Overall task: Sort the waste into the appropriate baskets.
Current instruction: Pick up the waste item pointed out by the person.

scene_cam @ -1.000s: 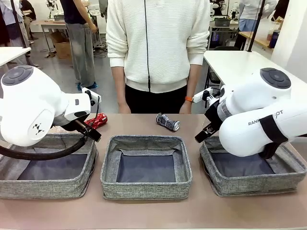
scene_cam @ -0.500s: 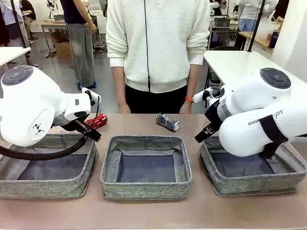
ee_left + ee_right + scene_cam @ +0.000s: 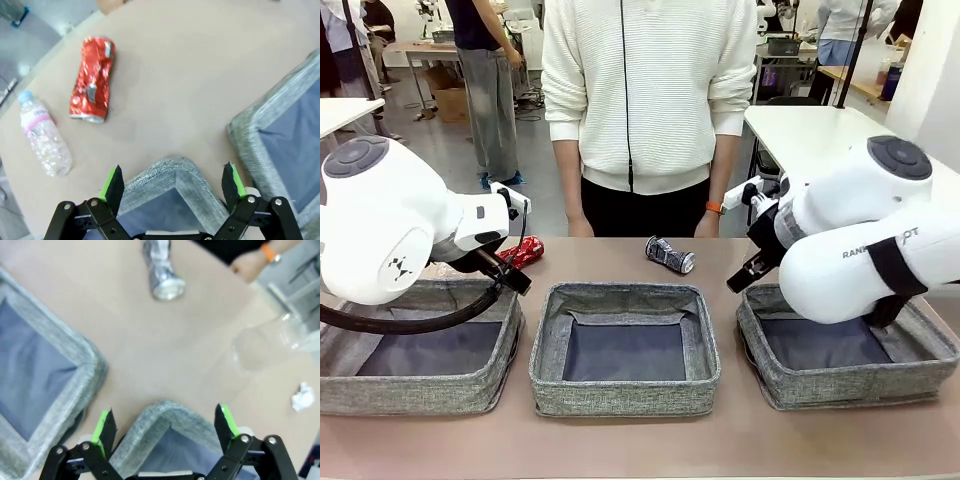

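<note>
Red can (image 3: 525, 251) partly behind left arm (image 3: 380, 225); cup (image 3: 256, 346) faint.

The right arm (image 3: 840, 275) bears partial lettering, "RAN" and "OT".

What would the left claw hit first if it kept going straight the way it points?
Probably the corner rim of the left basket, between the fingers of the open left claw. The red can lies farther off to the side; depth is unclear.

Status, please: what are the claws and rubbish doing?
Left gripper open, right gripper open, both empty. Red can, bottle, silver can, cup, paper wad on table, outside baskets. Nothing in the way.
</note>
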You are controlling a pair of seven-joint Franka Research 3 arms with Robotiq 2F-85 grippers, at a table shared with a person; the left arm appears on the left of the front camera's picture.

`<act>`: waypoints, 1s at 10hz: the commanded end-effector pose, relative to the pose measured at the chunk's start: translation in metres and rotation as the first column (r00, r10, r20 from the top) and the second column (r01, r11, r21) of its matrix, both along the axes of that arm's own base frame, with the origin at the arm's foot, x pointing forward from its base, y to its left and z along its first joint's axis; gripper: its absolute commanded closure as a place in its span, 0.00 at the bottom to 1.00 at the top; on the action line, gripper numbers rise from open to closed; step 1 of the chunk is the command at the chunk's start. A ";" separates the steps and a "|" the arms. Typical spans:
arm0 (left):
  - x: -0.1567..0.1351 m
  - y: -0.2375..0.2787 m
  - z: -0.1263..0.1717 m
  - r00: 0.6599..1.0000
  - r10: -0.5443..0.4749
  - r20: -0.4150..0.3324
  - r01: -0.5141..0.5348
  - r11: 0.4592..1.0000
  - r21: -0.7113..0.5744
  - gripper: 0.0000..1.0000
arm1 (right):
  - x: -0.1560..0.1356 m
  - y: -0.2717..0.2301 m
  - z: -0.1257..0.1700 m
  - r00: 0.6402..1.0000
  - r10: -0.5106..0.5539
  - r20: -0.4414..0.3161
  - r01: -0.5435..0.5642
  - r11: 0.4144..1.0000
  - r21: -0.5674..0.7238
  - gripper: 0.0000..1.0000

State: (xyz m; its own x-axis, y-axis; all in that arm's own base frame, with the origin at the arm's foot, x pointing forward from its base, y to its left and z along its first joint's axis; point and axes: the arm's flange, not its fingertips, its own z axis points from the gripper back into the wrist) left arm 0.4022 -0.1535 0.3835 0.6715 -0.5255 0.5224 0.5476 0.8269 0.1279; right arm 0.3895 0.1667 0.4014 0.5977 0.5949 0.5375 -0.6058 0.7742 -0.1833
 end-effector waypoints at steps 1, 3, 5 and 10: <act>-0.067 0.030 0.096 0.984 0.005 0.177 -0.001 1.000 -0.023 0.00 | -0.058 -0.043 0.097 0.992 0.090 0.091 -0.095 0.994 0.053 0.00; -0.132 0.037 0.141 0.932 0.103 0.347 -0.088 0.994 -0.060 0.00 | -0.104 -0.055 0.135 0.996 0.027 0.087 -0.031 0.999 0.038 0.00; -0.048 0.019 0.158 0.954 0.046 0.297 -0.034 0.998 -0.045 0.00 | -0.060 -0.033 0.136 0.992 0.070 0.109 -0.077 0.995 0.058 0.00; -0.036 0.199 0.121 0.949 -0.079 -0.305 -0.102 0.838 -0.536 0.00 | -0.115 -0.201 0.127 0.947 0.006 -0.322 0.251 0.612 0.750 0.00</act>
